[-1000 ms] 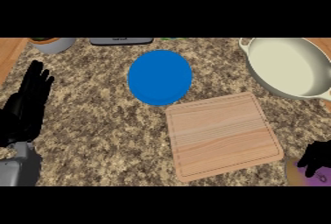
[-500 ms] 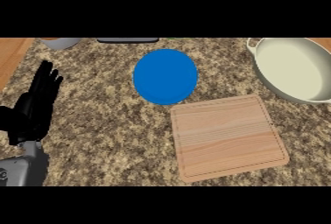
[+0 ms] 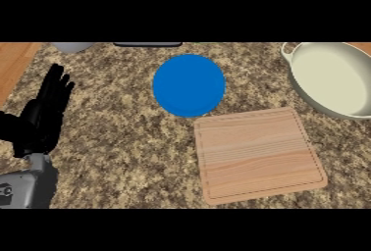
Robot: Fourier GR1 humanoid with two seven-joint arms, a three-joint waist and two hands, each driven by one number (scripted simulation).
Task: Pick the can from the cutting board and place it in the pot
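**Board bare, pot at the corner**

On the speckled granite worktop (image 3: 116,147), no can shows. The rectangular light wooden cutting board (image 3: 259,154) lies bare, the cream round pot (image 3: 330,78) beyond its far right corner, a blue oval plate (image 3: 189,85) touching its far left edge. The left robot hand (image 3: 45,115) rests at the left edge, fingers straight.

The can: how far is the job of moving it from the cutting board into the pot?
No can shows on the cutting board, and none shows in the part of the pot that is in view. So the pickup may be done, but the placing is not confirmed. Nothing visible is in hand: the left hand rests open at the left edge, and the right hand is out of view. Left: seeing the can in the pot.
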